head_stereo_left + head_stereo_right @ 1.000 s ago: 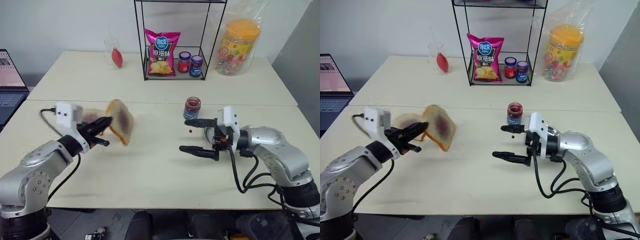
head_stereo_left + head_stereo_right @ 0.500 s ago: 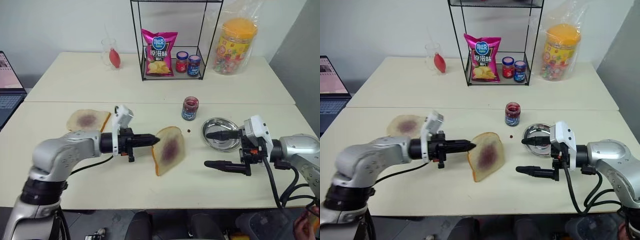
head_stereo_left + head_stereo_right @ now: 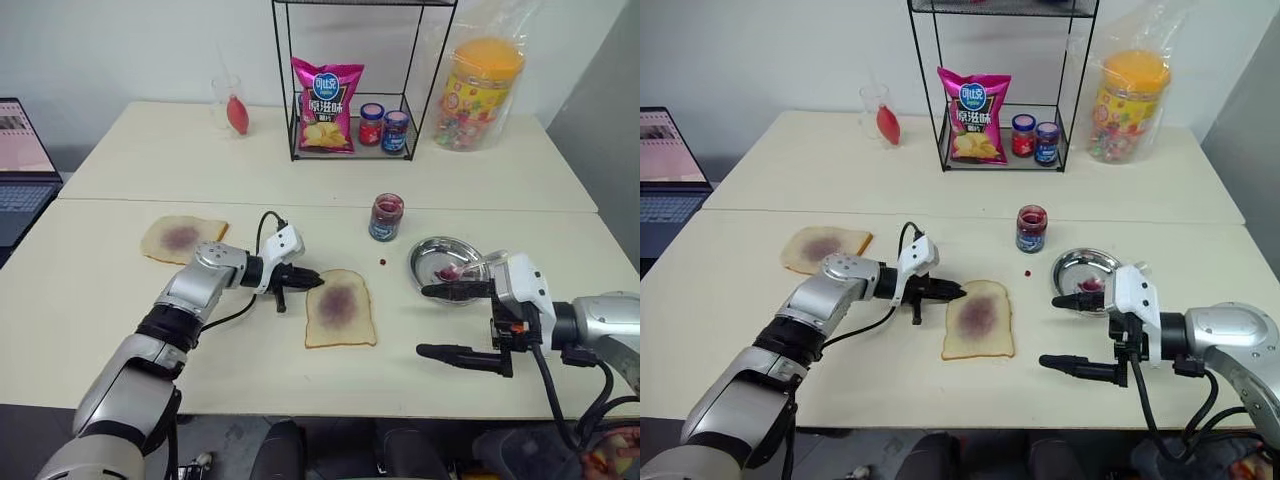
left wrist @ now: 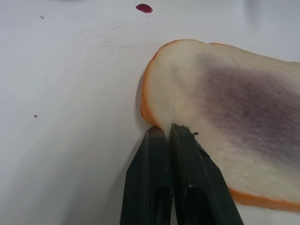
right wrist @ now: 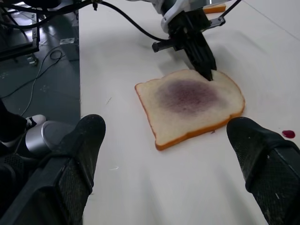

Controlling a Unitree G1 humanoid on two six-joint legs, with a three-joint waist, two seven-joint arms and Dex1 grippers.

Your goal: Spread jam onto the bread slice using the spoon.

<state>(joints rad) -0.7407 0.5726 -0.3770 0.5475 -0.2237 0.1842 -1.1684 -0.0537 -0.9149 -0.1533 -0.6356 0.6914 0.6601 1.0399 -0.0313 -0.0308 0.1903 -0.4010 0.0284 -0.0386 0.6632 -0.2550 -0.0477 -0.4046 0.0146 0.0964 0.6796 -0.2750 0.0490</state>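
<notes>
- Lowered from mid-air, the bread slice (image 3: 339, 308) now lies flat on the table (image 3: 120, 300), its purple jam patch facing up.
- Left gripper (image 3: 314, 282) is clamped on the slice's edge at the corner nearest the robot's left.
- Right gripper (image 3: 432, 320) hangs with its fingers wide apart, holding nothing, just beside the small metal dish (image 3: 432, 257).
- Spoon (image 3: 468, 267) rests in that dish.
- Jam jar (image 3: 385, 217) stands just behind the slice; a second stained slice (image 3: 181, 238) lies to the left.
</notes>
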